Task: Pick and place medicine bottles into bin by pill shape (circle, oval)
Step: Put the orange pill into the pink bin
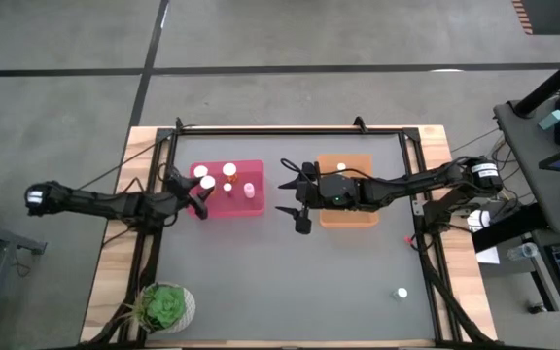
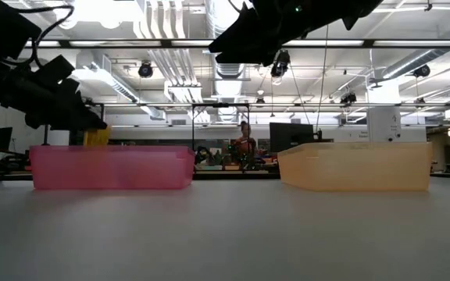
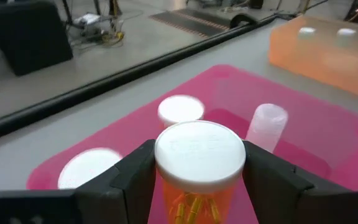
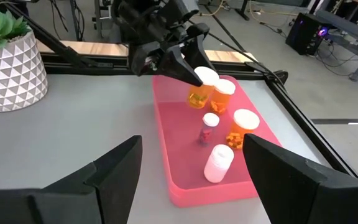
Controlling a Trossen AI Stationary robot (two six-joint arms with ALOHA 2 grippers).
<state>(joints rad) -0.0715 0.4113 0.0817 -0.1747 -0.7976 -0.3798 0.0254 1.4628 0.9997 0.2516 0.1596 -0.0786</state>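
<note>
The left pincer (image 3: 197, 186) grips an orange-bodied bottle (image 3: 199, 163) by its sides just under the white cap, one finger on each flank. The bottle stands upright, cap up, its long axis vertical, with long yellow pills showing through the wall. It hangs over the near-left end of the pink bin (image 1: 251, 206), above the floor of the tray rather than resting on it, as far as the right wrist view shows.

What matters for the coming move is what lies straight below and just ahead of this pincer. Three capped bottles stand in the bin close by, and a pale narrow bottle (image 3: 267, 126) sits just beyond to one side. The release, judged from this, calls for a straight drop into the bare pink patch beneath, clear of those caps.

The right pincer (image 1: 296, 199) hangs spread wide and empty over the surface between the pink bin and the orange bin (image 1: 348, 220), well apart from the held bottle. The left arm is plainly the nearer.
</note>
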